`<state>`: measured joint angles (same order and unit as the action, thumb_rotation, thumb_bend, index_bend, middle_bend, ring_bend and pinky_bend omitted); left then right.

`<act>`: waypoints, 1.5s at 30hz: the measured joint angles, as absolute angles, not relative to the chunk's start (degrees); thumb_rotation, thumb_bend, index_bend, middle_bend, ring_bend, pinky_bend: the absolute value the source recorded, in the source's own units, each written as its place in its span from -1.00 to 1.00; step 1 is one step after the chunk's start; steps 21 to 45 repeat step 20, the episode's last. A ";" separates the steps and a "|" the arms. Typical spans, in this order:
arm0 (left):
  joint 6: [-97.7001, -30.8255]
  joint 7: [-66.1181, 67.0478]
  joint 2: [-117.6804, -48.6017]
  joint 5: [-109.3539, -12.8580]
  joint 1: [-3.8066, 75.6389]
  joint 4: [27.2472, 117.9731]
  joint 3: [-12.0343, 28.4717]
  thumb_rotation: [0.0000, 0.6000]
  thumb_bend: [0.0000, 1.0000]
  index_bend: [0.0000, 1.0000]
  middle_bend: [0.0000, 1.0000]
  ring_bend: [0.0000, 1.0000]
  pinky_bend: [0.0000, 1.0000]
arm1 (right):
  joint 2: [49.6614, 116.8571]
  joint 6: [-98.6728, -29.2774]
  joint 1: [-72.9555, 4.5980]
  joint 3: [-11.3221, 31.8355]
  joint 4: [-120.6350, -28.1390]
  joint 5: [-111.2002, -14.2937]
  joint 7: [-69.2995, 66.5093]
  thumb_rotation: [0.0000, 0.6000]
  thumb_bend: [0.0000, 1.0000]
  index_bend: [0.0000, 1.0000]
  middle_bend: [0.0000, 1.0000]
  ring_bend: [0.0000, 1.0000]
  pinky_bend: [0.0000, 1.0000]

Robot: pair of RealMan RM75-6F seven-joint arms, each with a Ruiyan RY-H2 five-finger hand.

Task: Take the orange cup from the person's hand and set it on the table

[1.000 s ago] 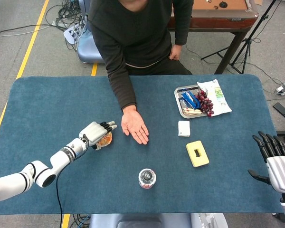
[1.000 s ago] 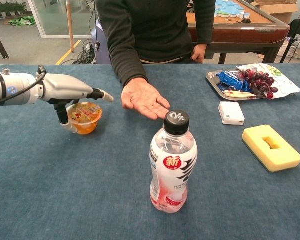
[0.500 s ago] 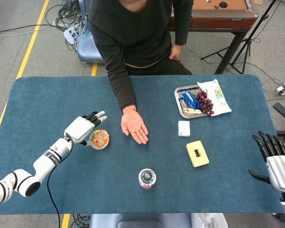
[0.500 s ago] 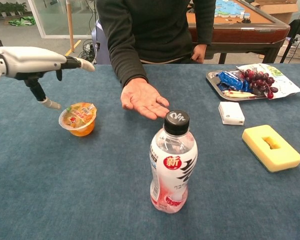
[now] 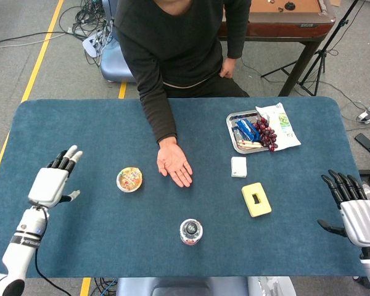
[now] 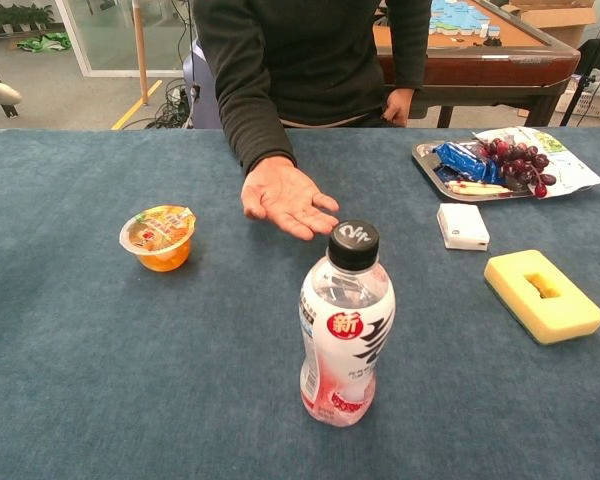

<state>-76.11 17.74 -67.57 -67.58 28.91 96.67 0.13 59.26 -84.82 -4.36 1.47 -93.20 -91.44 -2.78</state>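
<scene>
Judging by layout, placing step looks done: small orange plastic cup with printed foil lid [image 5: 129, 179] stands upright on blue table [image 5: 80, 123], left of centre, beside person's open palm [image 5: 174, 165]. Your left hand [image 5: 52, 182] hangs near left edge, fingers spread, empty; right hand [image 5: 356, 209] near right edge, fingers apart. Next: park both arms.

Even, bright overhead light is filling both my views; shadows are staying soft and short. Glare is showing on the bottle [image 6: 346, 326] cap and the steel tray [image 5: 232, 132]. Chest view is bending slightly at its edges; focus is holding sharp throughout.
</scene>
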 measured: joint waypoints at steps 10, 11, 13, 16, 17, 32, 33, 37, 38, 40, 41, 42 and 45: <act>-87.67 17.13 -68.33 -71.34 16.99 98.85 -3.39 1.00 -0.62 -1.00 -1.00 -0.96 -0.62 | 59.35 -85.20 -4.56 1.34 -93.31 -92.11 -3.41 1.00 -0.88 -1.00 -1.00 -1.00 -0.89; -88.61 16.95 -68.84 -72.16 15.98 98.77 -3.61 1.00 -0.62 -1.00 -1.00 -0.96 -0.63 | 59.42 -85.18 -4.62 1.30 -93.40 -92.25 -3.46 1.00 -0.88 -1.00 -1.00 -1.00 -0.89; -89.91 16.34 -69.81 -73.56 14.72 98.27 -3.78 1.00 -0.62 -1.00 -1.00 -0.96 -0.64 | 59.49 -85.14 -4.70 1.23 -93.53 -92.39 -3.57 1.00 -0.88 -1.00 -1.00 -1.00 -0.89; -91.40 15.04 -71.34 -75.99 13.45 96.48 -3.77 1.00 -0.62 -1.00 -1.00 -0.96 -0.65 | 59.36 -85.37 -4.67 1.25 -93.72 -92.42 -3.61 1.00 -0.88 -1.00 -1.00 -1.00 -0.89; -91.93 14.61 -71.83 -77.02 13.11 95.70 -3.68 1.00 -0.62 -1.00 -1.00 -0.96 -0.66 | 59.29 -85.59 -4.59 1.27 -93.80 -92.41 -3.60 1.00 -0.88 -1.00 -1.00 -1.00 -0.89; -93.31 13.62 -72.94 -79.70 12.41 94.00 -3.35 1.00 -0.62 -1.00 -1.00 -0.96 -0.67 | 59.16 -86.03 -4.29 1.25 -94.01 -92.32 -3.53 1.00 -0.88 -1.00 -1.00 -1.00 -0.89; -93.31 13.62 -72.94 -79.70 12.41 94.00 -3.35 1.00 -0.62 -1.00 -1.00 -0.96 -0.67 | 59.16 -86.03 -4.29 1.25 -94.01 -92.32 -3.53 1.00 -0.88 -1.00 -1.00 -1.00 -0.89; -93.31 13.62 -72.94 -79.70 12.41 94.00 -3.35 1.00 -0.62 -1.00 -1.00 -0.96 -0.67 | 59.16 -86.03 -4.29 1.25 -94.01 -92.32 -3.53 1.00 -0.88 -1.00 -1.00 -1.00 -0.89; -93.31 13.62 -72.94 -79.70 12.41 94.00 -3.35 1.00 -0.62 -1.00 -1.00 -0.96 -0.67 | 59.16 -86.03 -4.29 1.25 -94.01 -92.32 -3.53 1.00 -0.88 -1.00 -1.00 -1.00 -0.89; -93.31 13.62 -72.94 -79.70 12.41 94.00 -3.35 1.00 -0.62 -1.00 -1.00 -0.96 -0.67 | 59.16 -86.03 -4.29 1.25 -94.01 -92.32 -3.53 1.00 -0.88 -1.00 -1.00 -1.00 -0.89; -93.31 13.62 -72.94 -79.70 12.41 94.00 -3.35 1.00 -0.62 -1.00 -1.00 -0.96 -0.67 | 59.16 -86.03 -4.29 1.25 -94.01 -92.32 -3.53 1.00 -0.88 -1.00 -1.00 -1.00 -0.89; -93.31 13.62 -72.94 -79.70 12.41 94.00 -3.35 1.00 -0.62 -1.00 -1.00 -0.96 -0.67 | 59.16 -86.03 -4.29 1.25 -94.01 -92.32 -3.53 1.00 -0.88 -1.00 -1.00 -1.00 -0.89; -93.31 13.62 -72.94 -79.70 12.41 94.00 -3.35 1.00 -0.62 -1.00 -1.00 -0.96 -0.67 | 59.16 -86.03 -4.29 1.25 -94.01 -92.32 -3.53 1.00 -0.88 -1.00 -1.00 -1.00 -0.89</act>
